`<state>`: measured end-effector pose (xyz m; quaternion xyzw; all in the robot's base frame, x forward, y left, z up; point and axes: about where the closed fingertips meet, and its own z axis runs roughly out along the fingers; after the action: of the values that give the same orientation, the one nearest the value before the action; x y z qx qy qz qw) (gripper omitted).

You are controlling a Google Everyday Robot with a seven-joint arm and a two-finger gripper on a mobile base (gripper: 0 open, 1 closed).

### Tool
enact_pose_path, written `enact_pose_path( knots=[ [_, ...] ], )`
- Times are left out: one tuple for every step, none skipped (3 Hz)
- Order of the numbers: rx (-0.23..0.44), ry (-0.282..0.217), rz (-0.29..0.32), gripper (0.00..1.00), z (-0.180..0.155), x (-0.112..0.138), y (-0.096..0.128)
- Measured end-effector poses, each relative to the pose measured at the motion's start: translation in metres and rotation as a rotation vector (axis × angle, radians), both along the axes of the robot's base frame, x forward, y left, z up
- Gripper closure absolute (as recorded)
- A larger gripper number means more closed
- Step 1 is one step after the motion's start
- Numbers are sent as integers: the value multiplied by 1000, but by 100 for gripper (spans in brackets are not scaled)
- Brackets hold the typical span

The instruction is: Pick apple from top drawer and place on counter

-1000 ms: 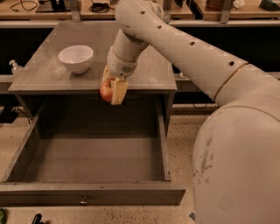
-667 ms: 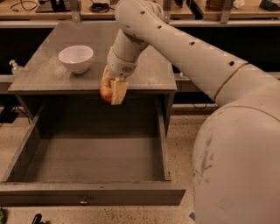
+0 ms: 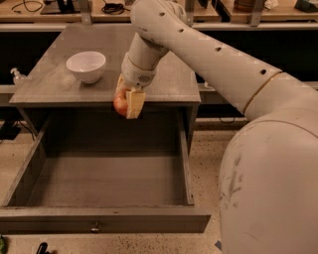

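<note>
claw (image 3: 127,103) holding apple (image 3: 119,105) at counter (image 3: 54,87) edge, no visible movement

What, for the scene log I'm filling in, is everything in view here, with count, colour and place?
apple: 1, red-orange, held at the counter's front edge, above the open drawer
top drawer: 1, dark grey, pulled out, knob on front panel
counter: 1, dull grey, centre
bowl: 1, white, on the counter's left part
bottle: 1, clear, small, by the counter's left edge
workbench: 1, light wood, along the back
cables: black, on the workbench
floor: speckled beige, right of the drawer
arm: 1, white, reaching in from the right
body: 1, white, lower right
gripper: 1, cream fingers shut on the apple
</note>
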<state>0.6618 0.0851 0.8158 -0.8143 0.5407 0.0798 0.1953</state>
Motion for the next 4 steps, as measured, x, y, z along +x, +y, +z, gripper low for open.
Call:
enact_pose_path(
  knots=[
    [0,0,0,100,0,0,0],
    [0,0,0,100,0,0,0],
    [0,0,0,100,0,0,0],
    [0,0,0,100,0,0,0]
  ],
)
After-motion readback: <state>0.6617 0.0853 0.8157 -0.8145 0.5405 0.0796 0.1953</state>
